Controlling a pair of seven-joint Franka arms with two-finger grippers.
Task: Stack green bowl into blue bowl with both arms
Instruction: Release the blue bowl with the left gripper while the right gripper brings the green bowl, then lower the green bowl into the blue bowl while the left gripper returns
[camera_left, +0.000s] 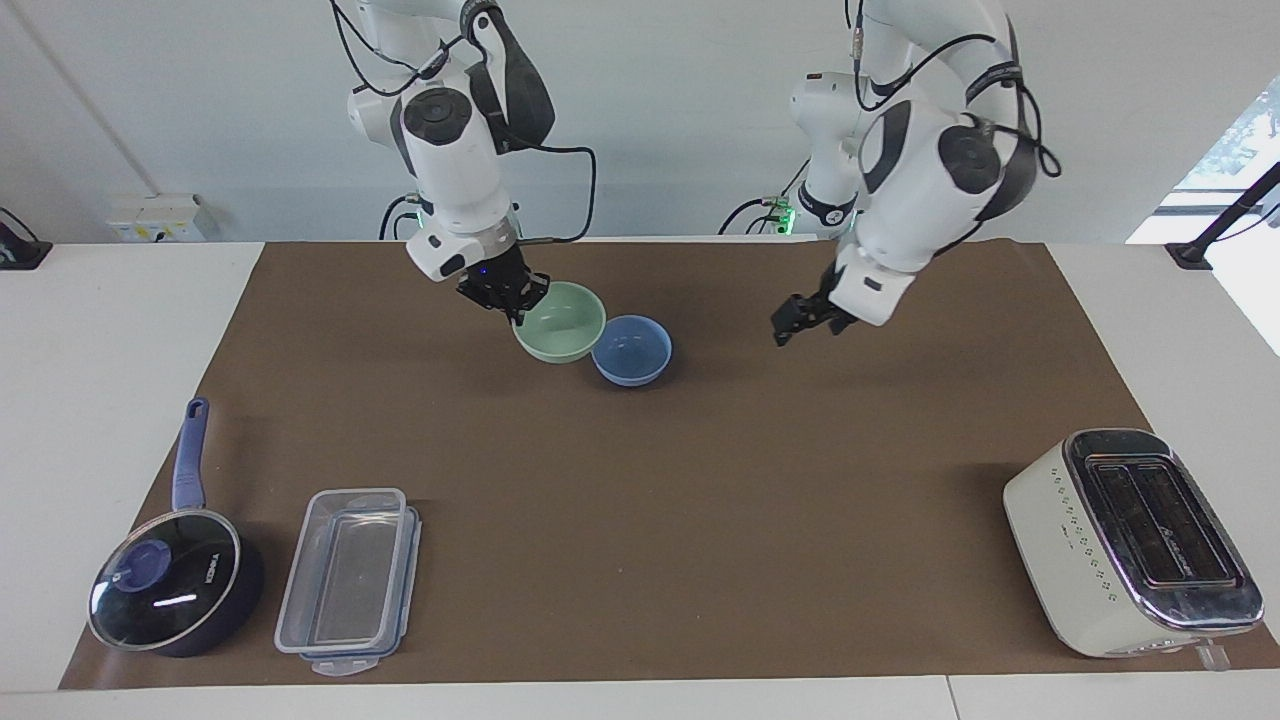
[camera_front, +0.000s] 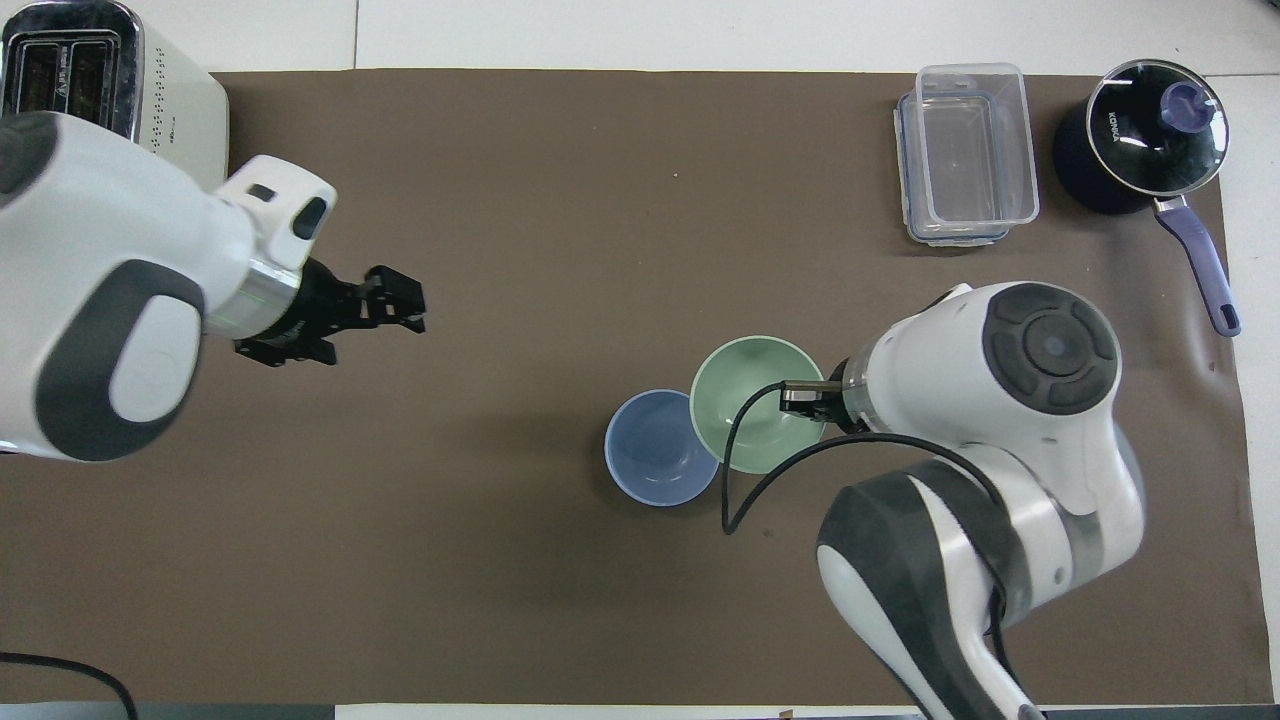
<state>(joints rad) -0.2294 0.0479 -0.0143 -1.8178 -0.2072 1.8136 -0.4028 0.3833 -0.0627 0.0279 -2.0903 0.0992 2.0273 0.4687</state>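
The right gripper (camera_left: 518, 303) is clamping the green bowl (camera_left: 560, 322) aloft, while the left gripper (camera_left: 800, 322) is hanging spread and empty.
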